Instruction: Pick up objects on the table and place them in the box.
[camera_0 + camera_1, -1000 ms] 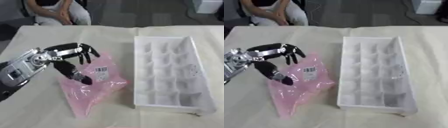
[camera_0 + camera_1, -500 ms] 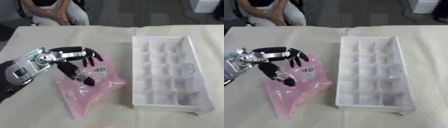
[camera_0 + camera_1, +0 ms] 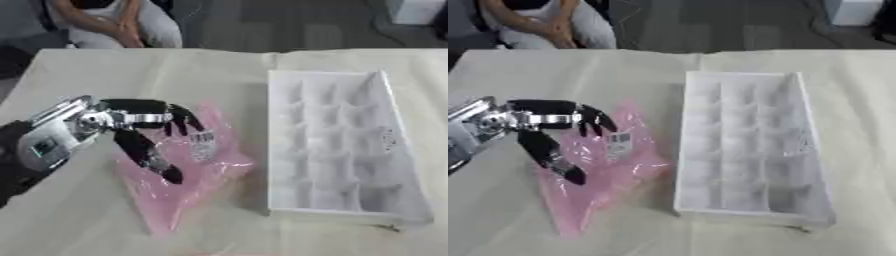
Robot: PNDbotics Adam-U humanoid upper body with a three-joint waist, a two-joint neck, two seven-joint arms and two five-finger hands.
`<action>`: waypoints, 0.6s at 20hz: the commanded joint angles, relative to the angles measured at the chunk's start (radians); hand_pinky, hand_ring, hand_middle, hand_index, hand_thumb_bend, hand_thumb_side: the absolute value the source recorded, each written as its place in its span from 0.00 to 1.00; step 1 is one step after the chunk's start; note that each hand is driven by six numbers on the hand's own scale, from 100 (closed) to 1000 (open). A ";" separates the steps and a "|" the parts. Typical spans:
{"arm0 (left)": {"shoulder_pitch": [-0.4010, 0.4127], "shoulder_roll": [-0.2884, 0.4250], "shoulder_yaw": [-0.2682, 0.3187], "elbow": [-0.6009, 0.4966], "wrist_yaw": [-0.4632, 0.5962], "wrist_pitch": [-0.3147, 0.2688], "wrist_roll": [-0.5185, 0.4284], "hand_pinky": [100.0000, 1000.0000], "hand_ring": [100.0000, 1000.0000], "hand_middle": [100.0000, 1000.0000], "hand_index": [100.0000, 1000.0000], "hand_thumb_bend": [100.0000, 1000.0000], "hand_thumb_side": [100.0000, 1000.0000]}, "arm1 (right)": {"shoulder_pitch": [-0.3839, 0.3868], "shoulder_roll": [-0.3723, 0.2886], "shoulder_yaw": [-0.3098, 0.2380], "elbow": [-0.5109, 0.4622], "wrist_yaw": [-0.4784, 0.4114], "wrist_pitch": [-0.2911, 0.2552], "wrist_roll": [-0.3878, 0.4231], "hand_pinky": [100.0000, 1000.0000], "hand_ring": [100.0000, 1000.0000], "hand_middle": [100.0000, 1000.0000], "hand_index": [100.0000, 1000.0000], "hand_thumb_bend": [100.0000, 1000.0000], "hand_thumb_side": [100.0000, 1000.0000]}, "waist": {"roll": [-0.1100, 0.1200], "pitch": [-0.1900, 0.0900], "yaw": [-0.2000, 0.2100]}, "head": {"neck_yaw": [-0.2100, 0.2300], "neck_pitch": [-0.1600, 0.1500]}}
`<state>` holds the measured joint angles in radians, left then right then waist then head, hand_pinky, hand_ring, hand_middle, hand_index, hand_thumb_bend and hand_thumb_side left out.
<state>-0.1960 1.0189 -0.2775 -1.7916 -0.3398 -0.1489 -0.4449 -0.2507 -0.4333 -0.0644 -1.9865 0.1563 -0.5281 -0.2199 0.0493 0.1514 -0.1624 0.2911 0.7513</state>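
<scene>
A pink see-through plastic bag (image 3: 188, 187) with a white label (image 3: 203, 145) lies flat on the cream tablecloth, left of centre. My left hand (image 3: 138, 120) arches over the bag's upper part. Its fingers (image 3: 186, 119) point down at the bag near the label, and its thumb (image 3: 162, 167) reaches down onto the pink film. Thumb and fingers stand wide apart with nothing pinched between them. To the right of the bag stands a long white box (image 3: 328, 214) divided into several compartments. My right hand shows in neither view.
The table's far edge runs along the top of the view. A white object (image 3: 416, 10) stands on the floor beyond the far right corner. The bag's right edge lies close to the box's left wall (image 3: 682, 150).
My left hand has sunk lower over the bag, its fingers dropping toward the label and its thumb sliding nearer to me. The bag and box have stayed in place.
</scene>
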 commanded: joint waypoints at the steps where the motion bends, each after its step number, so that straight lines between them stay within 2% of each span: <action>1: -0.015 0.009 0.032 -0.020 -0.123 -0.033 0.031 0.67 0.81 0.88 0.95 0.90 0.80 | -0.005 -0.021 -0.012 -0.013 0.006 -0.001 -0.006 0.00 0.00 0.00 0.41 0.28 1.00 | -0.004 -0.006 0.004 | 0.000 -0.002; 5: -0.021 -0.044 0.036 -0.018 -0.221 -0.053 0.070 0.69 0.81 0.88 0.95 0.87 0.81 | -0.006 -0.018 -0.012 -0.013 0.008 -0.001 -0.006 0.00 0.00 0.00 0.41 0.29 1.00 | -0.005 0.000 0.005 | -0.005 -0.004; 12: -0.030 -0.169 0.045 0.011 -0.278 -0.057 0.104 0.68 0.78 0.86 0.94 0.79 0.83 | -0.009 -0.010 -0.014 -0.013 0.009 -0.002 -0.007 0.00 0.01 0.00 0.40 0.29 1.00 | -0.008 0.010 0.000 | -0.014 -0.007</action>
<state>-0.2118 0.8515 -0.2520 -1.7774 -0.6076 -0.2058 -0.3491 -0.2506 -0.4325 -0.0687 -1.9865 0.1599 -0.5294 -0.2244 0.0454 0.1714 -0.1619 0.2822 0.7513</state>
